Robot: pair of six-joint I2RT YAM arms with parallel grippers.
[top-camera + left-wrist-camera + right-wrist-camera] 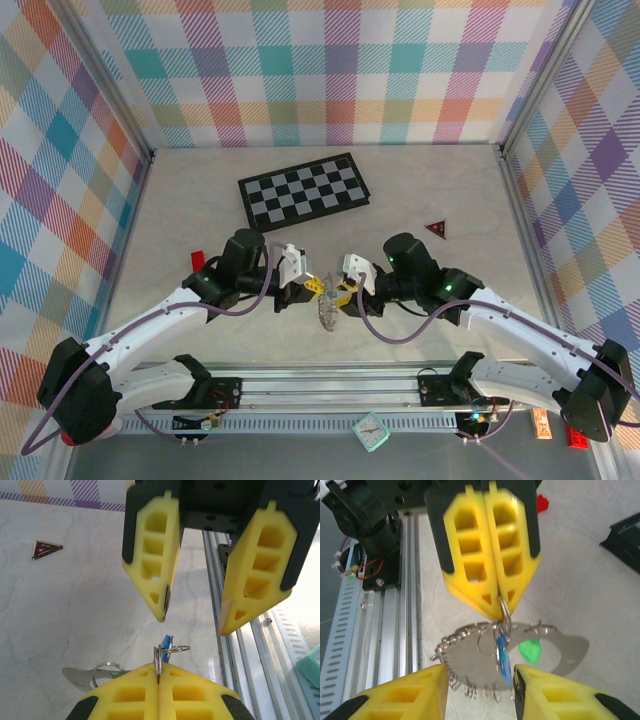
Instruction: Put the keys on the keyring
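This is a robotics lab test cell, not a lived-in room. A pale marble-patterned tabletop (200, 220) is boxed in along its far, left and right edges by flat panels of multicoloured plaid (300, 70), joined at the corners by bare grey metal frame strips (120, 100). Along the near edge runs a slotted aluminium rail (330, 385). Two white-and-black robot arms are bolted to it, the left arm (150, 335) and the right arm (520, 335), with loose purple cables (400, 340) looping off them. Unrelated props lie on the tabletop: a black-and-white chessboard (305, 188) near the far edge and a small dark red triangle (435, 228) towards the right edge.
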